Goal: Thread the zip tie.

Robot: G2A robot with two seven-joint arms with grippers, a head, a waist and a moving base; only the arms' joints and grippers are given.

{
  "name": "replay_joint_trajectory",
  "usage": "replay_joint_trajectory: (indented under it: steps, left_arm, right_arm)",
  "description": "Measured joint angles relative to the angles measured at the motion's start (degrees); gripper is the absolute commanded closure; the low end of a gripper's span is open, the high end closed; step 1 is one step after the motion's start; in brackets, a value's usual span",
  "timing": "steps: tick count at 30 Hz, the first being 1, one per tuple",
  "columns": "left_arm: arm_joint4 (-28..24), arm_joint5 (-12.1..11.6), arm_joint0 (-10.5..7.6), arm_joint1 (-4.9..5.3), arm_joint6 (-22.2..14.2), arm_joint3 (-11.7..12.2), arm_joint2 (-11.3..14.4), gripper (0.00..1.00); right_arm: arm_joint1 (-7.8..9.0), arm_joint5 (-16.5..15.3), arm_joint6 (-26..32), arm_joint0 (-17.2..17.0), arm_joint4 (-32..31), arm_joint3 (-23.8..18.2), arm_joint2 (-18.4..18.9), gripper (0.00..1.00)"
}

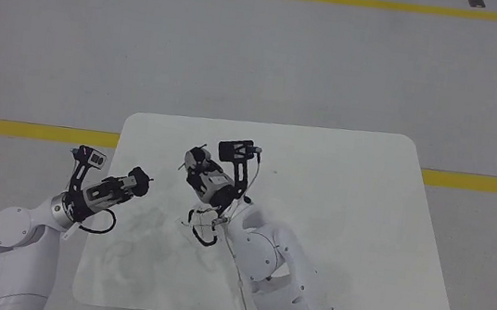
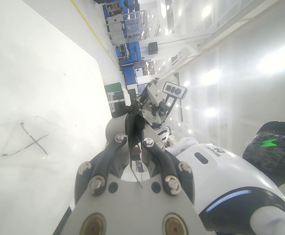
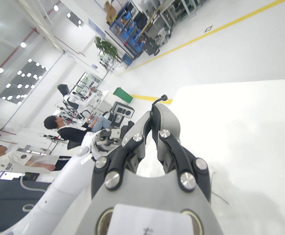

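L claw (image 2: 133,115) clamps zip tie (image 2: 136,175), R claw (image 3: 153,111) clamps 2nd tie (image 3: 164,97), over table (image 1: 344,214)

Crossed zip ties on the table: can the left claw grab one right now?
Probably not yet. The crossed zip ties lie on the table with clear plastic over them, and the left claw is shut on another zip tie, so it looks full.
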Motion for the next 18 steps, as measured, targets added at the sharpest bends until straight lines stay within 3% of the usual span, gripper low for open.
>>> replay_joint_trajectory:
  steps: [3, 13, 18]
  left_arm:
    - [0.00, 0.00, 0.00, 0.00, 0.00, 0.00, 0.00, 1.00]
    - [0.01, 0.03, 0.00, 0.00, 0.05, -0.01, 0.04, 1.00]
    - [0.16, 0.17, 0.54, -0.07, 3.88, -0.53, 2.77, 1.00]
  right_arm:
    - [0.10, 0.60, -3.60, 0.69, 0.66, 1.77, -1.62, 1.00]
    - [0.11, 0.62, -3.64, 0.69, 0.64, 1.82, -1.65, 1.00]
    - [0.55, 0.52, -9.94, 0.55, -1.70, 3.47, -3.24, 1.00]
